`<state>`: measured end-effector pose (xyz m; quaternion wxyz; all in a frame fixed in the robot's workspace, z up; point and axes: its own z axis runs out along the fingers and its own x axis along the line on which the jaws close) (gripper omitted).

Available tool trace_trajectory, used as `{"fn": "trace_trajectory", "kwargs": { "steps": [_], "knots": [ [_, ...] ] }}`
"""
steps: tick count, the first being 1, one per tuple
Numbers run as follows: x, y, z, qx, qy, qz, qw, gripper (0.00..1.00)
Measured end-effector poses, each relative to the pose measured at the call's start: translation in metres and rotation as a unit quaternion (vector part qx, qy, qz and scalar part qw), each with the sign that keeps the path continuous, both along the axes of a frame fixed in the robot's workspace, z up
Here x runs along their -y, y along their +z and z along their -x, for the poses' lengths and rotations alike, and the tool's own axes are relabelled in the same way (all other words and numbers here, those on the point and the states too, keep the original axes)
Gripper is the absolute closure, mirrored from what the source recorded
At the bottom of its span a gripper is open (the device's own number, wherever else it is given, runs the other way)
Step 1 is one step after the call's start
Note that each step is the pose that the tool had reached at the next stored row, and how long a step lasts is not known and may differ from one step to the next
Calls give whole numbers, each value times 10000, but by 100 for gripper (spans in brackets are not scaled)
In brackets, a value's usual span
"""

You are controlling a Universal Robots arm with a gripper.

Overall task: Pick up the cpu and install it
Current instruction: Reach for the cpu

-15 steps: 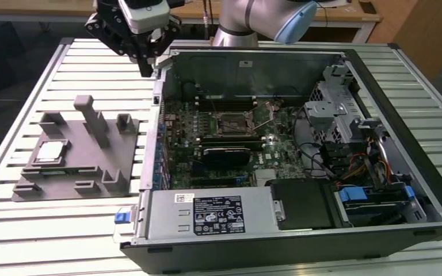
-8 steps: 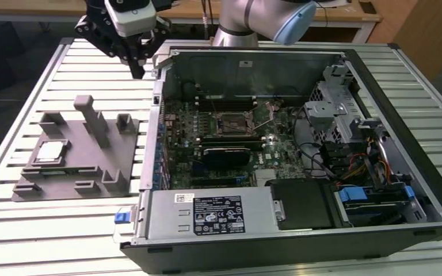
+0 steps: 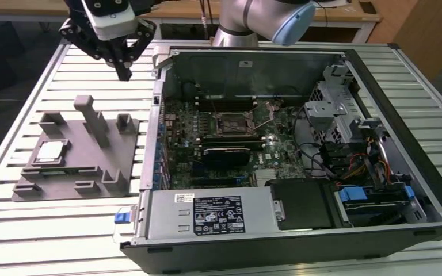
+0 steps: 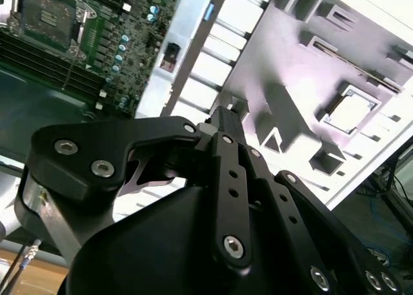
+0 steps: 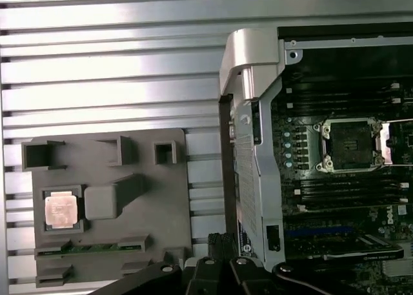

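The cpu (image 3: 50, 152) is a small pale square chip lying flat in a recess of the grey fixture (image 3: 90, 184) on the exterior view's left. It also shows in the first wrist view as the cpu (image 5: 61, 211) on the fixture (image 5: 161, 198), and in the second wrist view as the cpu (image 4: 352, 109). My gripper (image 3: 124, 73) hangs above the slatted table behind the fixture, well apart from the chip, fingers shut on nothing. Inside the open computer case, the motherboard's square socket (image 3: 232, 122) stands open; both wrist views show the socket (image 5: 352, 144) (image 4: 48, 14).
The open computer case (image 3: 405, 115) takes up the middle and the exterior view's right of the slatted table (image 3: 52, 230). Upright posts (image 3: 96, 118) rise from the fixture. A black module (image 3: 225, 156) lies below the socket. The arm's base (image 3: 244, 23) stands behind the case.
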<state>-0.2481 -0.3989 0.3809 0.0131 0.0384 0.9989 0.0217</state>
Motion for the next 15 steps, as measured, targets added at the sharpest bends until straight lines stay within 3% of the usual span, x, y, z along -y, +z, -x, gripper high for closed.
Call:
{"fn": "trace_trajectory", "kwargs": {
  "steps": [15],
  "knots": [
    [-1,-81,360,0,1,0,10000,89]
  ]
}}
